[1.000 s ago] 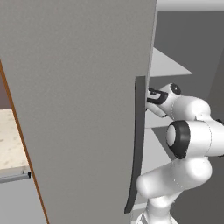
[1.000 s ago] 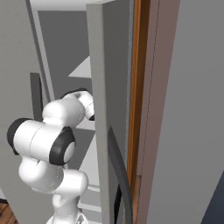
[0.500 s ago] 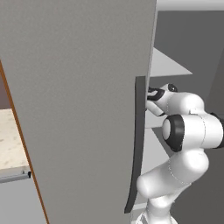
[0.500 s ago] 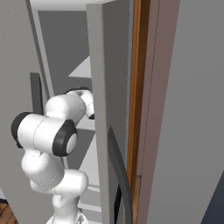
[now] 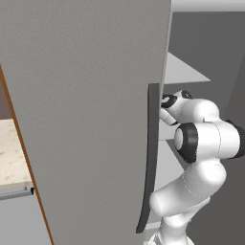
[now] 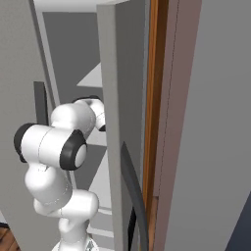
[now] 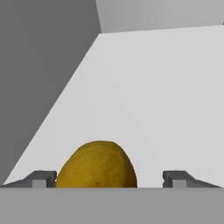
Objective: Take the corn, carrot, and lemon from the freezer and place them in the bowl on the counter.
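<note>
Hand view showed the lemon (image 7: 97, 165) sitting on a white shelf (image 7: 166, 96) inside the freezer (image 5: 86, 110), low in the picture at about six o'clock. The gripper (image 7: 109, 179) had its two dark fingertips (image 7: 40, 178) standing wide apart, one at eight o'clock of the lemon and the other well off at four o'clock, with a clear gap only on the right side, so nothing was clamped. The lemon lay nearer the left tip than the right.

From the left base view the arm (image 5: 206, 143) reached past the open grey door and its dark handle (image 5: 149, 158) into the shelves. A strip of the counter (image 5: 12, 153) appeared at nine o'clock.

Judging by this, the lemon pick was only at the approach stage: the fruit was framed but not grasped. It remained to be closed on, lifted out and carried to the bowl. Whether the corn and carrot had been dealt with could not be told.
</note>
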Robot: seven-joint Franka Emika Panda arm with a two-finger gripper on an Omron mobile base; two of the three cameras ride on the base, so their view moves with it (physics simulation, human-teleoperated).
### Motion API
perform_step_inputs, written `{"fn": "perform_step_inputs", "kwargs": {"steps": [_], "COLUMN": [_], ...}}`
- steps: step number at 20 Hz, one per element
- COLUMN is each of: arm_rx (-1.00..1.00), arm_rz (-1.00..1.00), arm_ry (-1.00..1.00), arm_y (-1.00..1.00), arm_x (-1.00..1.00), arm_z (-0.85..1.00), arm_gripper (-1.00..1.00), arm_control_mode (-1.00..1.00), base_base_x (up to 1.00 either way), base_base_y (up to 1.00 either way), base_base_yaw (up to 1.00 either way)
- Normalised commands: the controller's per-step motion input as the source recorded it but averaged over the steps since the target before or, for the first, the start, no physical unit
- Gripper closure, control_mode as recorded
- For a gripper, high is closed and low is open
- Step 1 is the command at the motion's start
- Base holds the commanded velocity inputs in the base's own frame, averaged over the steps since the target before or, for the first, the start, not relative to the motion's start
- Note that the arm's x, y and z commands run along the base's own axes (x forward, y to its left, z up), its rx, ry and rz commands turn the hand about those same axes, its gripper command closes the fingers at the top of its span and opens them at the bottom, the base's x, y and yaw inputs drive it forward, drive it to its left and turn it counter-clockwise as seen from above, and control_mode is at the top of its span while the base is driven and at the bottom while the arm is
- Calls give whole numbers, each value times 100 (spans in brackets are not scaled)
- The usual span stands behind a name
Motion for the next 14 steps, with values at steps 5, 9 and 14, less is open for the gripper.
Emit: {"fn": "perform_step_inputs", "kwargs": {"steps": [5,9,14], "arm_rx": [0,0,0], "arm_rz": [0,0,-1], "arm_ry": [0,0,-3], "arm_y": [2,0,-9], "arm_x": [0,0,-31], "arm_z": [-18,-15,-1], "arm_gripper": [100,100,100], "arm_control_mode": [-100,-100,-100], "base_base_x": [0,0,0], "base_base_y": [0,0,0], "base_base_yaw": [0,0,0]}}
